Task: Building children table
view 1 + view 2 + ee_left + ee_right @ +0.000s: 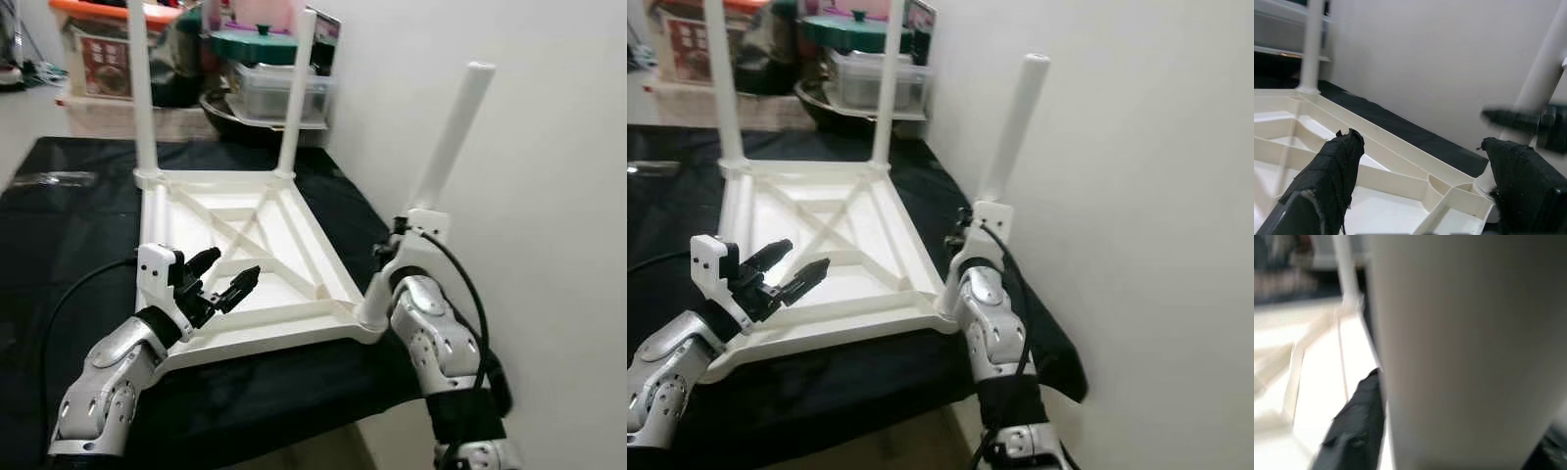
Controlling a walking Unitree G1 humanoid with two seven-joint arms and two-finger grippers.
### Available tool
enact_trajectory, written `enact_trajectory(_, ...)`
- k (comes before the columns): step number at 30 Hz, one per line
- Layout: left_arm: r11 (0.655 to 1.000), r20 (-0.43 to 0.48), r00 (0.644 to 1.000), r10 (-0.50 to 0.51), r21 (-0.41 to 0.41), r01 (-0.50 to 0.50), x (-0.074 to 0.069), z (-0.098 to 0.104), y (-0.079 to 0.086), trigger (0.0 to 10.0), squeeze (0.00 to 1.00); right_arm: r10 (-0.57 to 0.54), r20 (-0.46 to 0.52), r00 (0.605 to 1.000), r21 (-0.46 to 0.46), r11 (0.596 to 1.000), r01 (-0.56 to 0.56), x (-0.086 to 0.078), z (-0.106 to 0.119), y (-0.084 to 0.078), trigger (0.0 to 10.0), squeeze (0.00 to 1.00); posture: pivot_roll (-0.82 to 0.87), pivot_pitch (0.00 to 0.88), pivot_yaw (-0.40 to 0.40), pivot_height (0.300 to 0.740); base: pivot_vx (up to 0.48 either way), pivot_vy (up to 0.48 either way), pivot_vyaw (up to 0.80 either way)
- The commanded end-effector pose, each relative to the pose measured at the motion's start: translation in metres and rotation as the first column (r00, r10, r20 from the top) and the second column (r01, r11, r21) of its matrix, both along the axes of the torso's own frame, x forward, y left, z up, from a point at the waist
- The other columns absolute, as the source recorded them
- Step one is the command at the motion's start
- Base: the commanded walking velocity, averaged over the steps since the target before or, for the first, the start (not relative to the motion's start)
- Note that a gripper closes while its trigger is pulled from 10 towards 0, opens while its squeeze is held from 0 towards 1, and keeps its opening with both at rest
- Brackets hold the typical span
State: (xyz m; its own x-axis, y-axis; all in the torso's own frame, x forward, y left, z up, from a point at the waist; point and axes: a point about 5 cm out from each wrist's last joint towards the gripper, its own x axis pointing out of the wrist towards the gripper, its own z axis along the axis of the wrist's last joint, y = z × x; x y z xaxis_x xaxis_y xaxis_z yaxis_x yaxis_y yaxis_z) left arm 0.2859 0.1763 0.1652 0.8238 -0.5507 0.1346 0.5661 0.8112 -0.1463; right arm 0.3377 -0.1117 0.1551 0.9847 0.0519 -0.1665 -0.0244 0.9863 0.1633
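White children table lay upside down on black-draped tabletop, ribbed underside up, toward the tabletop's right side beside the white wall. Two legs stood upright in the far sockets: far left leg and far right leg. Third leg rose tilted from the near right corner socket, leaning toward the wall. Near left corner of the frame carried no leg.

Right pincer sat against the lower part of the third leg, just above its socket; right wrist view showed one black finger alongside the blurred white leg, consistent with a clenched grasp on that leg. Left pincer hovered over the near left part of the frame, released, its two black fingers spread apart and holding nothing, cross ribs visible beneath them.

Beyond the tabletop's far edge: clear lidded container, green lidded pot, orange-lidded box. Clear plastic wrapper lay near the tabletop's left edge.
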Motion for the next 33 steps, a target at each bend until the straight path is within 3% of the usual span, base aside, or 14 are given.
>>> enact_trajectory(1,1.000,-0.006,1.000,-0.024,-0.003,0.024,0.000,0.000,-0.006,10.0,0.00,0.154,0.025,0.988,0.069,0.985,-0.156,-0.001,0.006,0.013,10.0,1.00,0.14,0.000,-0.183,0.740,0.000,0.000,0.00)
enact_trajectory(3,1.000,-0.006,1.000,-0.024,-0.004,0.024,0.000,0.000,-0.006,10.0,0.00,0.219,0.057,0.974,0.097,0.970,-0.224,0.001,0.014,0.019,10.0,1.00,0.14,0.000,-0.183,0.740,0.000,0.000,0.00)
enact_trajectory(4,1.000,-0.006,1.000,-0.024,-0.004,0.024,0.000,0.000,-0.006,10.0,0.00,0.323,0.136,0.937,0.120,0.933,-0.339,0.000,0.027,0.026,10.0,0.00,0.14,0.000,-0.183,0.740,0.000,0.000,0.00)
enact_trajectory(6,1.000,-0.005,1.000,-0.023,-0.005,0.023,0.000,0.000,-0.006,10.0,0.00,0.588,0.332,0.738,0.080,0.762,-0.643,-0.017,0.059,0.038,10.0,0.00,0.14,0.000,-0.183,0.740,0.000,0.000,0.00)
enact_trajectory(10,1.000,-0.004,1.000,-0.022,-0.005,0.022,0.001,0.000,-0.005,10.0,0.00,0.738,0.389,0.551,0.014,0.594,-0.805,-0.038,0.072,0.046,10.0,0.00,0.14,0.000,-0.187,0.740,0.000,0.000,0.00)
enact_trajectory(16,1.000,-0.004,1.000,-0.018,-0.004,0.018,0.001,0.000,-0.005,10.0,0.00,0.843,0.357,0.403,-0.071,0.455,-0.888,-0.058,0.064,0.060,10.0,0.00,0.15,0.000,-0.191,0.740,0.000,0.000,0.00)
enact_trajectory(17,1.000,-0.005,1.000,-0.017,-0.004,0.017,0.001,0.000,-0.005,10.0,0.00,0.858,0.280,0.432,-0.107,0.475,-0.874,-0.056,0.050,0.064,6.5,0.00,0.15,0.000,-0.194,0.740,0.000,0.000,0.00)
enact_trajectory(18,1.000,-0.005,1.000,-0.017,-0.004,0.017,0.001,0.000,-0.005,10.0,0.00,0.858,0.280,0.432,-0.107,0.475,-0.874,-0.056,0.050,0.064,6.5,0.00,0.15,0.000,-0.194,0.740,0.000,0.000,0.00)
enact_trajectory(19,1.000,-0.006,1.000,-0.017,-0.003,0.017,0.000,0.000,-0.005,10.0,0.00,0.831,0.182,0.526,-0.118,0.549,-0.827,-0.046,0.034,0.066,0.0,0.00,0.16,0.000,-0.193,0.740,0.000,0.000,0.00)
enact_trajectory(20,1.000,-0.006,1.000,-0.017,-0.003,0.017,0.000,0.000,-0.005,10.0,0.00,0.831,0.182,0.526,-0.118,0.549,-0.827,-0.046,0.034,0.066,0.0,0.00,0.16,0.000,-0.193,0.740,0.000,0.000,0.00)
enact_trajectory(23,1.000,-0.007,1.000,-0.018,-0.004,0.018,0.000,-0.001,-0.005,10.0,0.00,0.327,-0.082,0.942,-0.135,0.932,-0.335,0.005,-0.006,0.032,0.0,0.00,0.15,0.000,-0.191,0.740,0.000,0.000,0.00)
enact_trajectory(24,1.000,-0.007,1.000,-0.018,-0.004,0.018,0.000,-0.001,-0.005,10.0,0.00,0.327,-0.082,0.942,-0.135,0.932,-0.335,0.005,-0.006,0.032,0.0,0.00,0.15,0.000,-0.191,0.740,0.000,0.000,0.00)
enact_trajectory(27,1.000,-0.007,1.000,-0.021,-0.006,0.021,0.000,-0.001,-0.006,10.0,0.00,-0.228,-0.199,0.953,-0.165,0.966,0.197,0.011,-0.029,-0.028,0.0,0.00,0.15,0.000,-0.192,0.740,0.000,0.000,0.00)
enact_trajectory(33,1.000,-0.008,1.000,-0.022,-0.006,0.022,0.000,-0.001,-0.006,10.0,0.00,-0.195,-0.194,0.961,-0.134,0.976,0.172,0.004,-0.026,-0.021,1.1,0.00,0.15,0.000,-0.191,0.740,0.000,0.000,0.00)
